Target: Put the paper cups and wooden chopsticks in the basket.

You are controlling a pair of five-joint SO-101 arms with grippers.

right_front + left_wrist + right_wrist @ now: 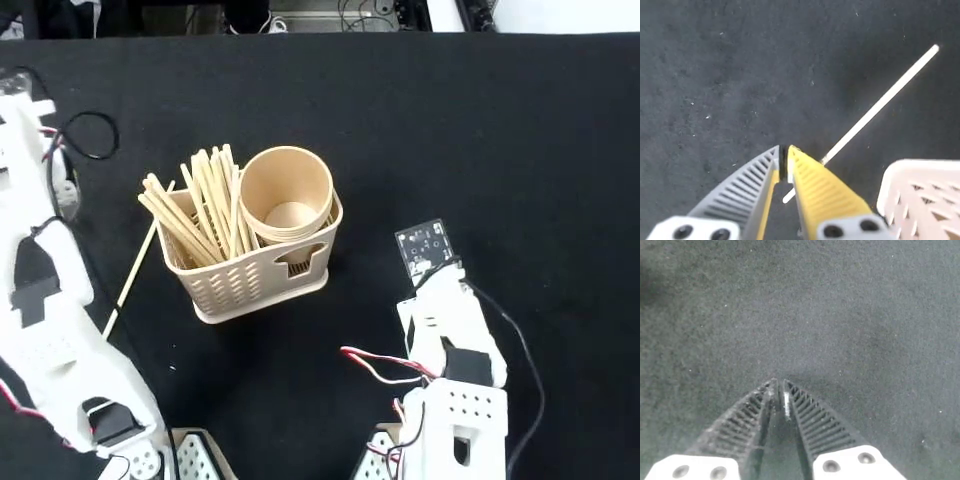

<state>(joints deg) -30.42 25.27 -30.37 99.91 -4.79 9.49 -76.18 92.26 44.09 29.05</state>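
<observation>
A cream slotted basket (255,280) stands left of the table's middle. It holds stacked paper cups (287,195) and a bundle of wooden chopsticks (200,215). One loose chopstick (130,280) lies flat on the black cloth just left of the basket. In the left wrist view my left gripper (785,148) is shut and hovers over the near end of that chopstick (880,102), which passes under the yellow finger; the basket's corner (920,195) sits beside it. My right gripper (779,382) is shut over bare cloth, holding nothing.
The left arm (40,300) runs along the table's left edge, with a black cable loop (90,135) behind it. The right arm (450,350) stands at the front, right of the basket. Black cloth (480,140) covers the far and right parts of the table.
</observation>
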